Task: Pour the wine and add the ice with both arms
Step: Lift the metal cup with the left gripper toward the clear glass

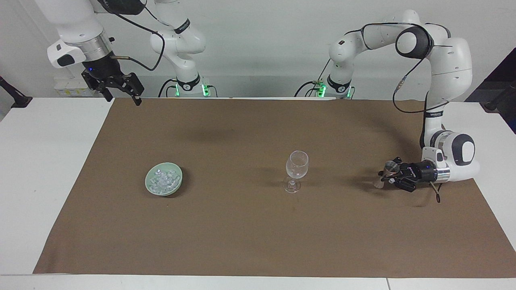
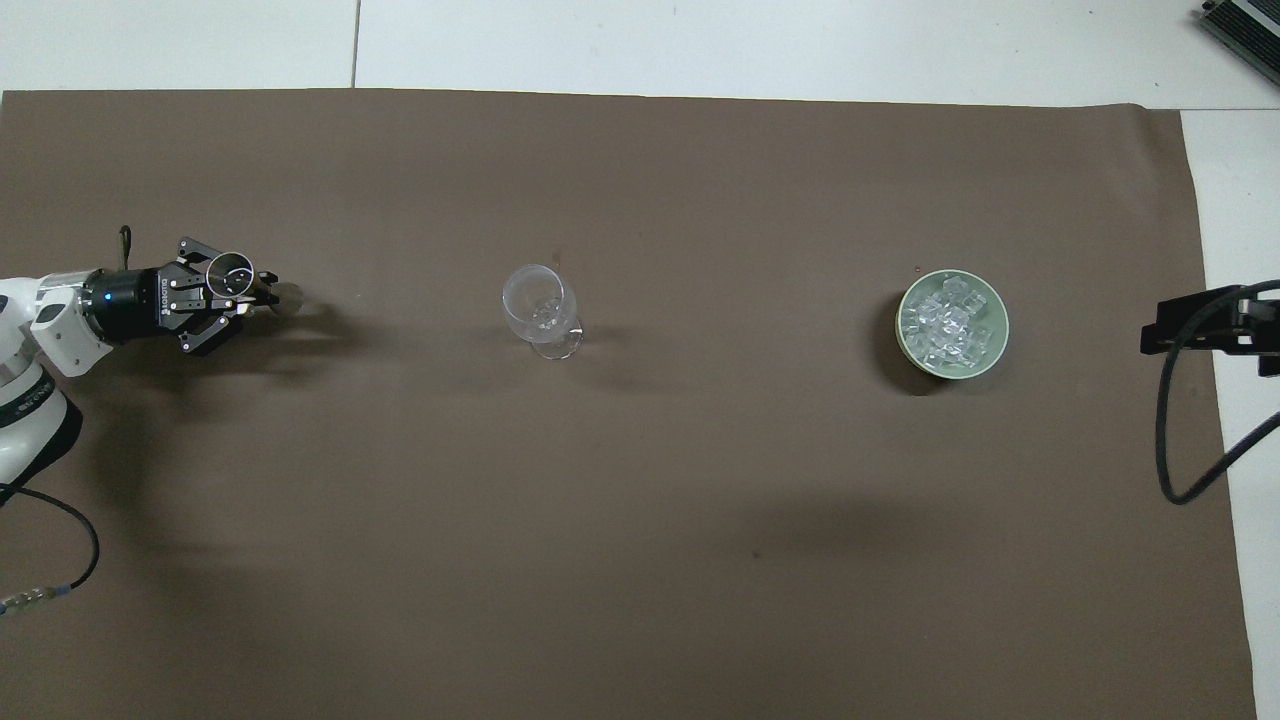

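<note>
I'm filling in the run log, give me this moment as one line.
left gripper: shut on small metal cup | right gripper: open, waiting | wine glass: upright | ice: in green dish

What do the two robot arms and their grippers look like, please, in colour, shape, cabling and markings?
Both arms are white, rounded, jointed segments with dark joint bands and silver wrist rings. The left arm has a large black joint cap and a thin black cable looping along it; the right arm carries a similar black cable. The left gripper and right gripper are black, two-fingered linkages. Green lights glow at both bases.

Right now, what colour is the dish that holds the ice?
Pale green dish; the ice is clear. The overhead view shows it best.
</note>
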Controlling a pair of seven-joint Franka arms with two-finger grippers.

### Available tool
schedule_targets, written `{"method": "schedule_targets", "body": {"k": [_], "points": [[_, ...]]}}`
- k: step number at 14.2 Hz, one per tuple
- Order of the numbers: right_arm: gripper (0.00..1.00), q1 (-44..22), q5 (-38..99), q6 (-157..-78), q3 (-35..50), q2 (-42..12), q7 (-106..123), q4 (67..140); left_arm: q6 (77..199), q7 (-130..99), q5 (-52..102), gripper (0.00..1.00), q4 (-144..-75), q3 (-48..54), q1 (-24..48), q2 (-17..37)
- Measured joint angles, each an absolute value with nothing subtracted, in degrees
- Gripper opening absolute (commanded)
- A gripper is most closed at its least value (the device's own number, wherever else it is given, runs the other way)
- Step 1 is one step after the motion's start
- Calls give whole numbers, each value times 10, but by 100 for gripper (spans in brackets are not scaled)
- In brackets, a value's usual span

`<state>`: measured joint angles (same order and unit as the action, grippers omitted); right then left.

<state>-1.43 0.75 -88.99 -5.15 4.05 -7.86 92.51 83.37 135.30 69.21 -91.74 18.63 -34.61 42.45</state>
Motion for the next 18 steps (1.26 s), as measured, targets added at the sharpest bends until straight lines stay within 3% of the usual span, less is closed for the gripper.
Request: {"method": "schedule_targets", "body": {"k": [9,18], "points": [[100,-14,8,-890,-52,41,-79,925,879,1275,717,3,-946,186,-249,322],[100,-14,8,-890,-52,41,-79,925,953,1252,717,3,-997,186,-181,268]]}}
